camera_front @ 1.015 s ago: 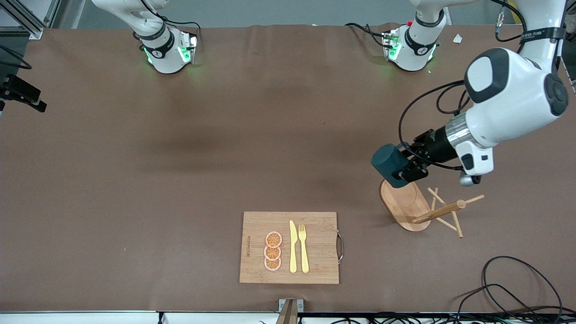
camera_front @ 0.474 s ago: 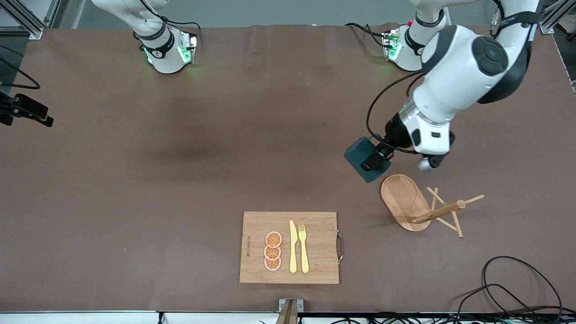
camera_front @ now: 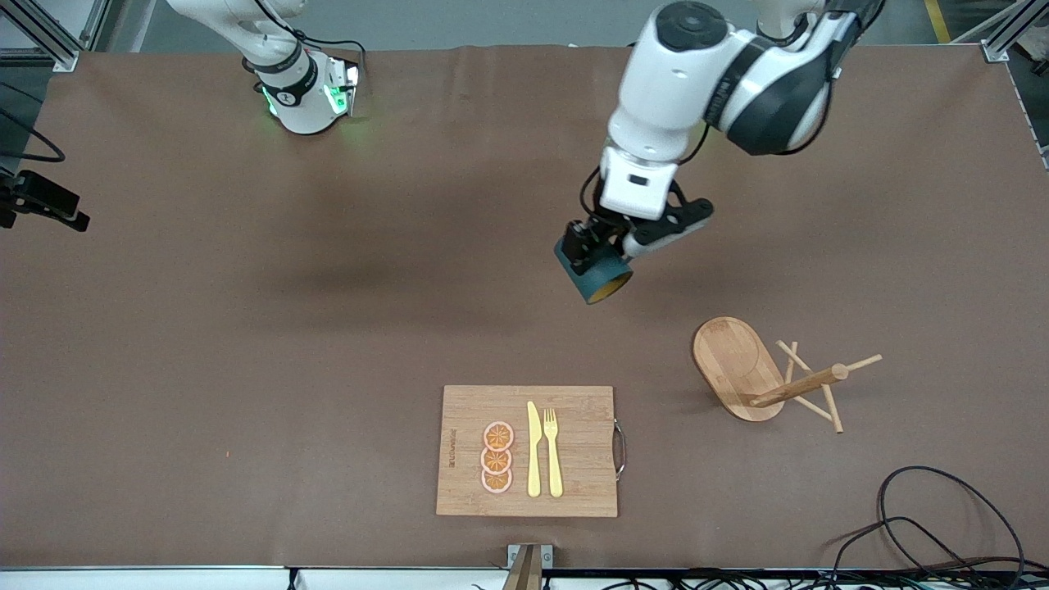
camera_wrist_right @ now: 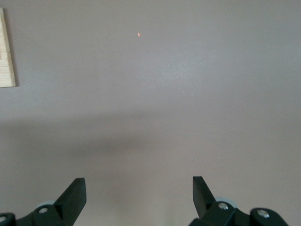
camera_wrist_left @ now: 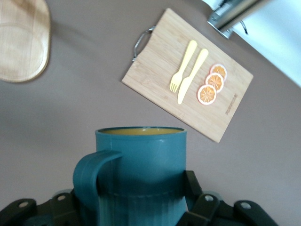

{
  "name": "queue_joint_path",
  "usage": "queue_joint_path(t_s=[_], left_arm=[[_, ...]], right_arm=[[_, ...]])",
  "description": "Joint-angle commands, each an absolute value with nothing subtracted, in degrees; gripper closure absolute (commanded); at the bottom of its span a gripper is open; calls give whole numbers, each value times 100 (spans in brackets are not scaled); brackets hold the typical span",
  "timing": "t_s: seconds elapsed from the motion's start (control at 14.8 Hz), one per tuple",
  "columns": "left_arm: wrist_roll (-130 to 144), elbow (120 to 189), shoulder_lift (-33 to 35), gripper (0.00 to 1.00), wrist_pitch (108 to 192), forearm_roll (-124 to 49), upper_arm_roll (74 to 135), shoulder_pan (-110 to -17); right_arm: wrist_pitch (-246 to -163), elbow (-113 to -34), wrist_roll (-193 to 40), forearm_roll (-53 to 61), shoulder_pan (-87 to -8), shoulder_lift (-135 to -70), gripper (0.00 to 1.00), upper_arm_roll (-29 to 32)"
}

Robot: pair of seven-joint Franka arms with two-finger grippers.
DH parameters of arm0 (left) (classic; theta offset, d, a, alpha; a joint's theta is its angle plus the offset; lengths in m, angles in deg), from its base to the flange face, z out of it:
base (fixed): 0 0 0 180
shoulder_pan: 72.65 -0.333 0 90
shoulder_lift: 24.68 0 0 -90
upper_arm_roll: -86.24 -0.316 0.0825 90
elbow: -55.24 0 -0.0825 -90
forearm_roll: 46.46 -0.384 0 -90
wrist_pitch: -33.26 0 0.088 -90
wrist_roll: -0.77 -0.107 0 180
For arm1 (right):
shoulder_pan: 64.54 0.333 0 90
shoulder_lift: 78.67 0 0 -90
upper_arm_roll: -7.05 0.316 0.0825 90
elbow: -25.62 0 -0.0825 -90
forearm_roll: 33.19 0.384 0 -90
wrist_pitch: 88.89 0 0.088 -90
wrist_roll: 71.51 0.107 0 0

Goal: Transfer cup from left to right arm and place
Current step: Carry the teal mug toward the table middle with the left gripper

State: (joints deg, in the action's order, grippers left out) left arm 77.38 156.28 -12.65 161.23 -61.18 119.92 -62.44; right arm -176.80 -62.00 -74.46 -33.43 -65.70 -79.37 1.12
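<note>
Clamped left gripper (camera_front: 592,250) carries cup (camera_front: 602,277); right gripper (camera_wrist_right: 138,195) gapes, seemingly waiting.

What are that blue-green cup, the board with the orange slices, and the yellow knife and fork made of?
The cup, held by the left gripper, looks like matte plastic or glazed ceramic: smooth teal outside, ochre inside; I can't say which. The board looks like bamboo or wood, with visible grain strips and a metal handle. The knife and fork look like plastic: uniform pale yellow, no metallic shine.
</note>
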Motion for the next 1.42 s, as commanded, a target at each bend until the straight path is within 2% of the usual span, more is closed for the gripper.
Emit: queue_joint_path(t_s=[0.0, 0.41, 0.68, 1.08, 1.35], left_arm=[[7759, 15587, -992, 35, 16167, -7234, 11973, -5729], [8223, 15587, -561, 35, 16158, -9257, 11973, -4612], [9013, 15552, -254, 34, 16167, -10645, 11973, -4067], [11658, 15447, 686, 34, 16105, -13685, 11964, -3442], [12792, 15438, 1372, 35, 15395, -15136, 11947, -3143]], right_arm=[[-17722, -6228, -7668, -3346, -6743, -7885, 0, 178], [-18205, -6228, -8030, -3337, -6990, -8254, 0, 178], [-18031, -6245, -7959, -3320, -6981, -8236, 0, 187], [-18161, -6289, -7942, -3205, -7051, -8324, 0, 178], [-18162, -6298, -7846, -3205, -7086, -8333, 0, 178]])
